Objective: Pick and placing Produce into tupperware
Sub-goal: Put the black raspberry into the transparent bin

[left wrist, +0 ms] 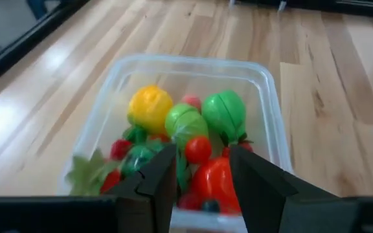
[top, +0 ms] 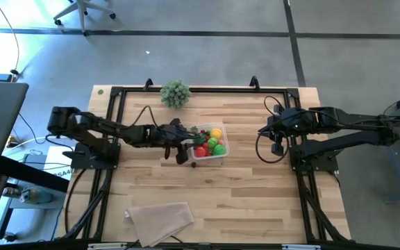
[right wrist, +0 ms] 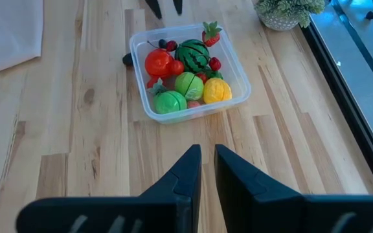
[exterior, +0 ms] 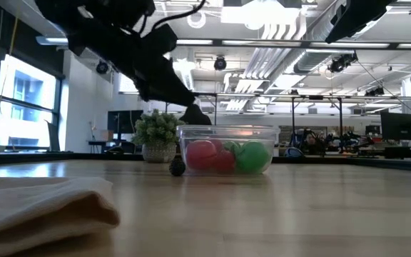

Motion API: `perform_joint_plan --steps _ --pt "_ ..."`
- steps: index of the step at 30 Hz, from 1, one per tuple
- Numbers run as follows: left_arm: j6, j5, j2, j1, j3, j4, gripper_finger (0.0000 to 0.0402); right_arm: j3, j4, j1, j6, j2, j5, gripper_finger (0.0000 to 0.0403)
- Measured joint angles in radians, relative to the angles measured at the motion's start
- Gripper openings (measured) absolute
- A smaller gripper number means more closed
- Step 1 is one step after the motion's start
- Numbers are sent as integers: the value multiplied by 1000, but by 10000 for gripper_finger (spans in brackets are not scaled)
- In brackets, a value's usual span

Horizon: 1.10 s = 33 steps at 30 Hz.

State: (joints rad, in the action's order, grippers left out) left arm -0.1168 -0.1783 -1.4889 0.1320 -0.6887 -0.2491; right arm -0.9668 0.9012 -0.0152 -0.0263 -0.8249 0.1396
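The clear tupperware stands at the table's middle, holding several pieces of produce: a yellow one, green balls, a red tomato and a striped watermelon. A small dark piece lies on the wood just outside its near-left corner. My left gripper hovers open above the tupperware's left rim, nothing between its fingers. My right gripper waits shut, raised over the table's right part, away from the tupperware.
A bushy potted plant stands at the far edge behind the tupperware. A folded beige cloth lies near the front edge, left of middle. Bare wood stretches between the tupperware and the right arm.
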Motion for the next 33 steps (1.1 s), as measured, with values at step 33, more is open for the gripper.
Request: perform_joint_plan --steps 33 --pt "-283 -253 -226 -303 220 -221 131 0 0 0 0 0 0 34"
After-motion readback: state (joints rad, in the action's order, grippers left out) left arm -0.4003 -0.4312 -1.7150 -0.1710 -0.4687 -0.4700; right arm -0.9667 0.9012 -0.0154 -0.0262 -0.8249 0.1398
